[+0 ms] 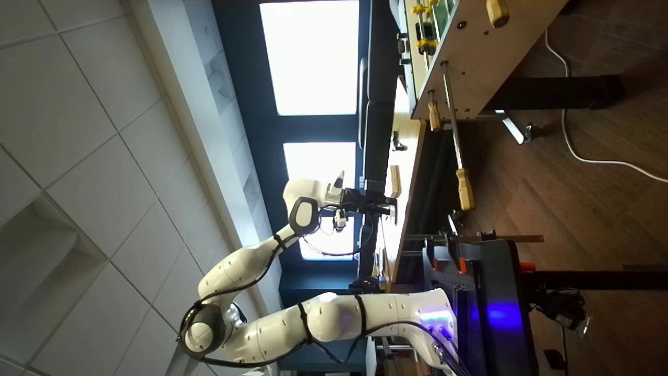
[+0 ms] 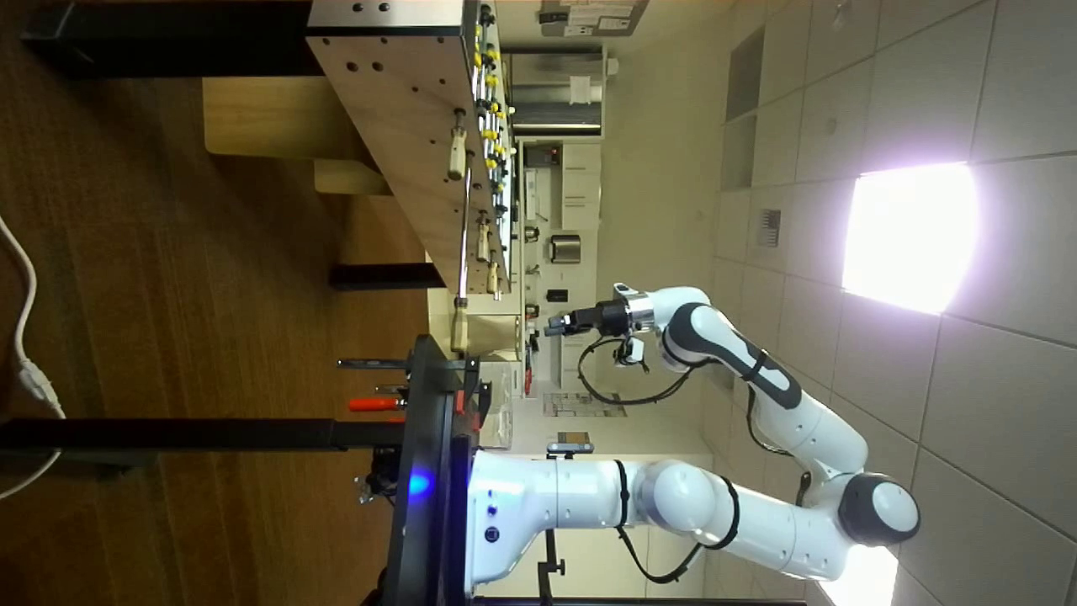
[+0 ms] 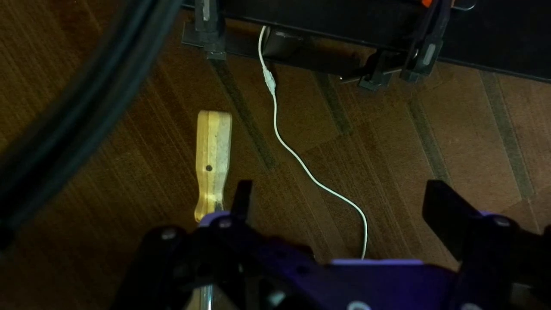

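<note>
My gripper (image 3: 338, 196) is open, with its two black fingers wide apart and nothing between them. It also shows in both exterior views (image 1: 391, 206) (image 2: 555, 325), pointing down in mid-air. Below it in the wrist view lies a brown wood floor (image 3: 310, 142) with a thin white cable (image 3: 316, 180). A pale wooden handle (image 3: 213, 150) of a table-football rod is beside the left finger in the wrist view, lower down and apart from it. This handle is seen in both exterior views (image 1: 466, 190) (image 2: 459, 326), sticking out from the football table (image 1: 496, 57) (image 2: 404, 118).
The arm stands on a black table (image 3: 323, 19) (image 2: 419, 396). Clamps (image 3: 426, 56) are fixed to its edge, with a red-handled clamp (image 2: 376, 405) below. Other rod handles (image 1: 434, 115) stick out from the football table. A black hose (image 3: 86, 103) crosses the wrist view. Both exterior views are turned sideways.
</note>
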Controlling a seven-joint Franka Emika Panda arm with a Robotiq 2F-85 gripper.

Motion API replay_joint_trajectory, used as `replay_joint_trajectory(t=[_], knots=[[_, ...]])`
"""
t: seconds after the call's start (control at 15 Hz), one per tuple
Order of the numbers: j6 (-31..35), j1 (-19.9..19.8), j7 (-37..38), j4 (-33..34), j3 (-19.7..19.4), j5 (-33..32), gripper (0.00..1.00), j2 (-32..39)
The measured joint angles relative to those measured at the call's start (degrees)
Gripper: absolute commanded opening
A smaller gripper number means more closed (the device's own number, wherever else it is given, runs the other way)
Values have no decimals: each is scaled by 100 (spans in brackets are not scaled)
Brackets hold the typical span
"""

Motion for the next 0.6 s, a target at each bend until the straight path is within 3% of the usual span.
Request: replay_joint_trajectory(t=[0.6], knots=[[430,-260,-33,83,-38,-5,100,647]])
